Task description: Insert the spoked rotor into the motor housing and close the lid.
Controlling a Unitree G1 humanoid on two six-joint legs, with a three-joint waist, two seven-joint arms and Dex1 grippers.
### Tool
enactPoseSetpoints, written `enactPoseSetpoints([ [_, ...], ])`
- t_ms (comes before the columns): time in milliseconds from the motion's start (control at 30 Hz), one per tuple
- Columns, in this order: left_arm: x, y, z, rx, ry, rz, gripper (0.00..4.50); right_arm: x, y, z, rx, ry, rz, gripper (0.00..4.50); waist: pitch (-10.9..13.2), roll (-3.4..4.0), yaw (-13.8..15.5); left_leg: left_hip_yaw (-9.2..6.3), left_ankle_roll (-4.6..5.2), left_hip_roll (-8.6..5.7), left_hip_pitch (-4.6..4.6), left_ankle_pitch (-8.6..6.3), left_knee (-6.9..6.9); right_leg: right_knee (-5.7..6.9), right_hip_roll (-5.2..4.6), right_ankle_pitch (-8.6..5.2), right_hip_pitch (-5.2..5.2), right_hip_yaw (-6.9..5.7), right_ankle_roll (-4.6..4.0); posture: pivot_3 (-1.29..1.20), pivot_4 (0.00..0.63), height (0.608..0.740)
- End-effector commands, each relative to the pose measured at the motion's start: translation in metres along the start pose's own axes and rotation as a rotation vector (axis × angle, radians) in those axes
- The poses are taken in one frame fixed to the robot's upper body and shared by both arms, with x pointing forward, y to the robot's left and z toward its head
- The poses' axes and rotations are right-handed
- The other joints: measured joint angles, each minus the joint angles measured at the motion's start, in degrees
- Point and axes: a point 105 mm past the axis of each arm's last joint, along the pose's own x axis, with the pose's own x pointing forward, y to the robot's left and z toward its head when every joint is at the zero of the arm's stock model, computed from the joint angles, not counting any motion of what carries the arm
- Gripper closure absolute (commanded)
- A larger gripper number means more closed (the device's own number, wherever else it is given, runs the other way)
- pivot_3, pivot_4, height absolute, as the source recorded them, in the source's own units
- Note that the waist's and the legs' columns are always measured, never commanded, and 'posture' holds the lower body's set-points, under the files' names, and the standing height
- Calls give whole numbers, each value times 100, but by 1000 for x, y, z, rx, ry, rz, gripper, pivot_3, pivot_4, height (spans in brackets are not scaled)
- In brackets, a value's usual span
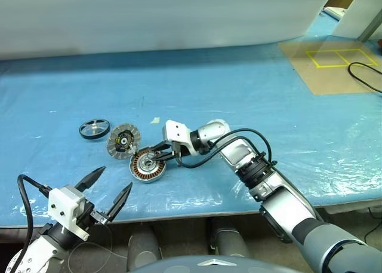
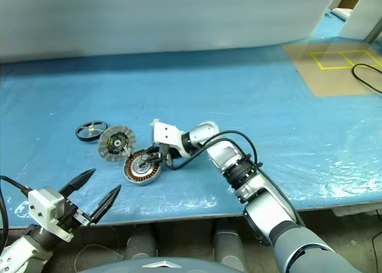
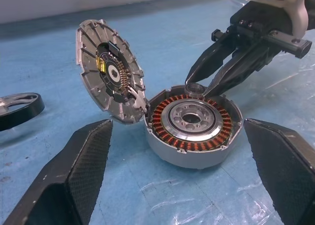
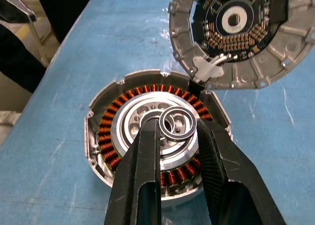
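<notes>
While the black-rimmed, silver-spoked rotor lies untouched on the blue tabletop, the copper-wound round metal motor housing sits open, its segmented silver lid tilted up beside it. The right gripper fingers pinch a small dark ring above the hub; the left gripper fingers are spread. Insertion and closing remain.

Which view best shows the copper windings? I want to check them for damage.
The right wrist view: it looks straight down into the motor housing, showing most of the winding ring, though the right pincer covers part. The left wrist view shows the ring obliquely. Both eye views show it small.
</notes>
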Motion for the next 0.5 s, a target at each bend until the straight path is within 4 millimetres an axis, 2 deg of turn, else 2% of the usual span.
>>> enactPoseSetpoints([
  [33, 0, -1, 5, 20, -24, 1, 0, 7, -2, 10, -38, 0, 7, 3844, 0, 0, -3, 0, 0, 1, 1, 0, 0, 0, 0, 0, 0, 0, 0, 0, 150, 740],
  [300, 2, -2, 4, 20, -29, 2, 0, 19, 9, 13, -46, 2, 64, 3844, 1, 1, -1, 0, 0, 1, 1, 0, 0, 1, 0, 0, 1, -1, 0, 0, 150, 740],
  [500, 0, -5, -2, -6, -25, 10, 0, 19, 10, 10, -52, 16, 70, 3844, 1, 1, 0, 0, 0, 1, 4, 0, 1, 4, 0, 0, 2, 0, 0, 0, 150, 740],
])
